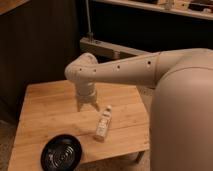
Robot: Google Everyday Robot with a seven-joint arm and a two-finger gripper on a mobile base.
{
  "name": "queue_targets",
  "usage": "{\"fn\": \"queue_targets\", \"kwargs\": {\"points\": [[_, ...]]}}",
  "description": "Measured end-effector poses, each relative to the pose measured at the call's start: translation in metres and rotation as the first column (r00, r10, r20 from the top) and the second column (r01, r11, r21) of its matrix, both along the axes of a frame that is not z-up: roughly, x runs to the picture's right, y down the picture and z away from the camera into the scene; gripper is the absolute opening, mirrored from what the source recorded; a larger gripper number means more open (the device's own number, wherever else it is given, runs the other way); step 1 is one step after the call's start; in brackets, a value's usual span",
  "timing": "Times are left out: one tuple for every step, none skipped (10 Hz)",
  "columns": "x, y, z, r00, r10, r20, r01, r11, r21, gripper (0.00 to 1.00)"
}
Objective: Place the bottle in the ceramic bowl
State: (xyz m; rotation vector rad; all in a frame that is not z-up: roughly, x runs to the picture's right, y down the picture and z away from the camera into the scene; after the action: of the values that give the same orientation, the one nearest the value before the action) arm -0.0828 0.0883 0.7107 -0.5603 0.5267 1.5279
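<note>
One high camera behind the arm (130,70) looks down at fingers (79,105) over table (45,100)

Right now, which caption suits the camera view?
The gripper hovers above the table beside the lying bottle; the ceramic bowl sits empty.

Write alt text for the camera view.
A white robot arm holds its two-finger gripper open above a light wooden table, beside a slim cream-white bottle lying there. A glossy black ceramic bowl sits empty near the table's front edge.
</note>
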Motion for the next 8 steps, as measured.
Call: {"fn": "queue_targets", "kwargs": {"points": [[0.006,-0.001,0.001,1.000,0.022,-0.016,-0.022,0.9998,0.000,0.65],[0.011,-0.001,0.001,0.999,0.038,-0.028,-0.038,0.9993,0.002,0.65],[0.016,-0.002,0.002,0.998,0.055,-0.042,-0.055,0.9985,0.005,0.65],[0.023,-0.002,0.002,0.995,0.075,-0.062,-0.074,0.9972,0.009,0.65],[0.026,-0.001,0.001,0.993,0.087,-0.077,-0.087,0.9962,0.012,0.65],[0.029,-0.001,0.000,0.991,0.097,-0.089,-0.096,0.9952,0.017,0.65],[0.034,0.001,-0.002,0.989,0.110,-0.101,-0.108,0.9938,0.028,0.65],[0.037,0.002,-0.003,0.988,0.116,-0.100,-0.110,0.9920,0.062,0.65]]}}
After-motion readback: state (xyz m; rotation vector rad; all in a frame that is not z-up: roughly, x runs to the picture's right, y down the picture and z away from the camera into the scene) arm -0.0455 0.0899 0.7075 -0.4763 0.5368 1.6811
